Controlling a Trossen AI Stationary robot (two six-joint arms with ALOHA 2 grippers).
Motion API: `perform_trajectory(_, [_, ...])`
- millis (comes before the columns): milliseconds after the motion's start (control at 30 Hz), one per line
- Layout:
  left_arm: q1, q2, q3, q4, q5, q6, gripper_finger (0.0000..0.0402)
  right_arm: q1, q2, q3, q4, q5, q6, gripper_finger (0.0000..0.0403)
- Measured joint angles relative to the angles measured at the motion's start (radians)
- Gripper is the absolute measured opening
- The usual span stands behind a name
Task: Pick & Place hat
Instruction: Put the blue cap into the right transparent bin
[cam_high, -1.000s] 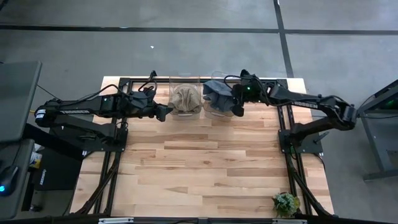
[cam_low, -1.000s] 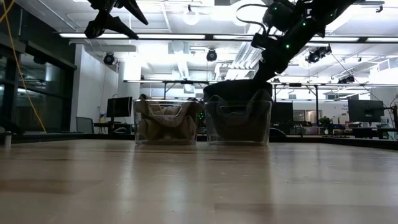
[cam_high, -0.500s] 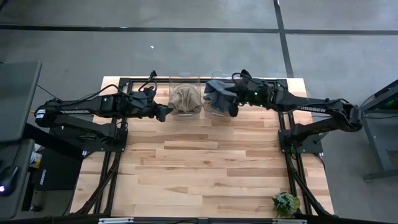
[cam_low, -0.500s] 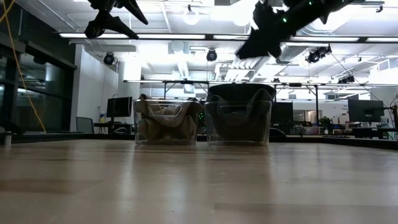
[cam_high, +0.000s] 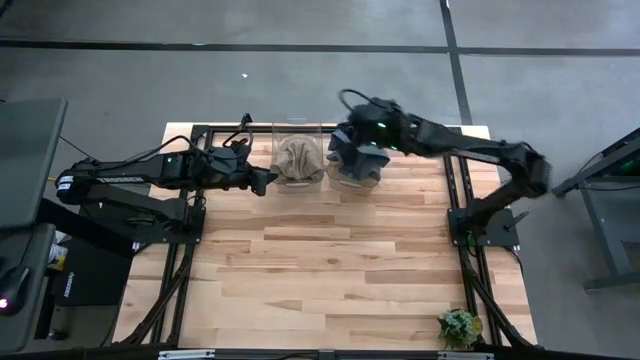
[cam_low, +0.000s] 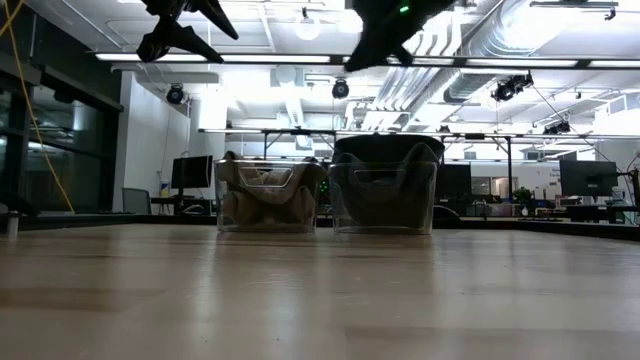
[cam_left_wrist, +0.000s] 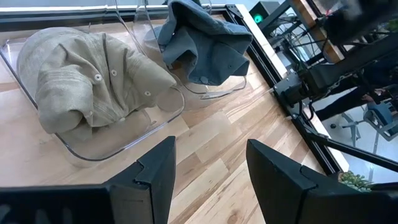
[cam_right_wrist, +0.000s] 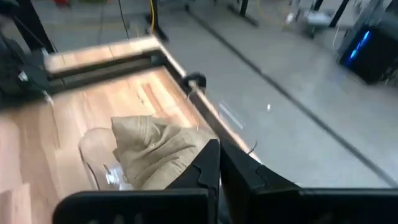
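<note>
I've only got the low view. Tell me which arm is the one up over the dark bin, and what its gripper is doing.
Observer: That is the right arm. In the high view its right gripper hangs over the blue-grey hat, fingers shut, holding nothing.
Operator: Report the left one.
Observer: The left gripper waits beside the bin with the tan hat, fingers open, nothing between them.
Operator: Confirm the blue-grey hat sits fully inside its bin.
Observer: No. The left wrist view shows it heaped in the clear bin, with part of it draped over the rim.
</note>
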Motion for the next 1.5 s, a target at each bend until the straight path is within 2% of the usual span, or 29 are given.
perform_trajectory(167, [0.000,0.000,0.000,0.000,0.000,0.000,0.0177,-0.032,0.239,0.272,-0.239,-0.002,0.061,0.0001])
perform_trajectory(367, [0.000,0.000,0.000,-0.003,0.020,0.000,0.0177,-0.078,0.464,0.570,-0.460,-0.107,0.177,0.0001])
perform_trajectory(633, [0.000,0.000,0.000,-0.006,0.049,0.000,0.0177,-0.081,0.674,0.818,-0.721,-0.109,0.227,0.0000])
perform_trajectory(767, [0.000,0.000,0.000,-0.030,0.052,0.000,0.0177,-0.087,0.727,0.859,-0.825,-0.104,0.244,0.0000])
perform_trajectory(933, [0.000,0.000,0.000,-0.066,0.060,0.000,0.0177,-0.091,0.730,0.843,-0.857,-0.118,0.265,0.0000])
perform_trajectory(1200, [0.000,0.000,0.000,-0.078,0.079,0.000,0.0177,-0.090,0.730,0.840,-1.005,-0.118,0.266,0.0000])
perform_trajectory(1500, [0.000,0.000,0.000,-0.078,0.081,0.000,0.0177,-0.077,0.730,0.840,-1.017,-0.152,0.285,0.0000])
